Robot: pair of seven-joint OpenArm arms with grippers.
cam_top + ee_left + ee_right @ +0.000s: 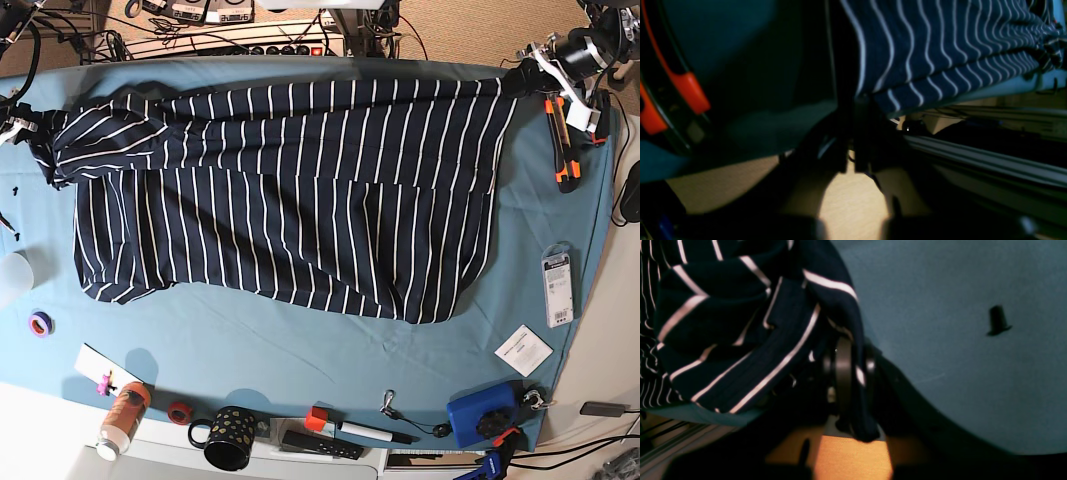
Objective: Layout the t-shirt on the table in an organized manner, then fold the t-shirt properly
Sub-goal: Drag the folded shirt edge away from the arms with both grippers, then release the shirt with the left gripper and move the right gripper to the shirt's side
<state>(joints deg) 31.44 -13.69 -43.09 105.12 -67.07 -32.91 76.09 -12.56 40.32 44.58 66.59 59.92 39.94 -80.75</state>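
Navy cloth with white stripes is bunched between my right gripper's [853,373] jaws, so that side is clamped on the t-shirt [290,190] at its crumpled sleeve end. My left gripper [850,140] sits at the opposite corner of the garment, at the table's [300,345] far edge; its wrist view is dark but shows striped cloth running up to the jaws, so it is pinching the shirt. Outward from both hands, the shirt is stretched across the far half of the teal-covered table, top edge fairly straight, lower hem sagging unevenly toward the near side. Judgement: this is the laying-out step, not yet folding. To do it well, I should keep both corners level and taut along the far edge, lower them together, and free the bunched sleeve on my right so it lies flat, not rolled under. An orange-handled clamp [565,150] lies just beside my left hand; clear of the cloth, but worth avoiding.
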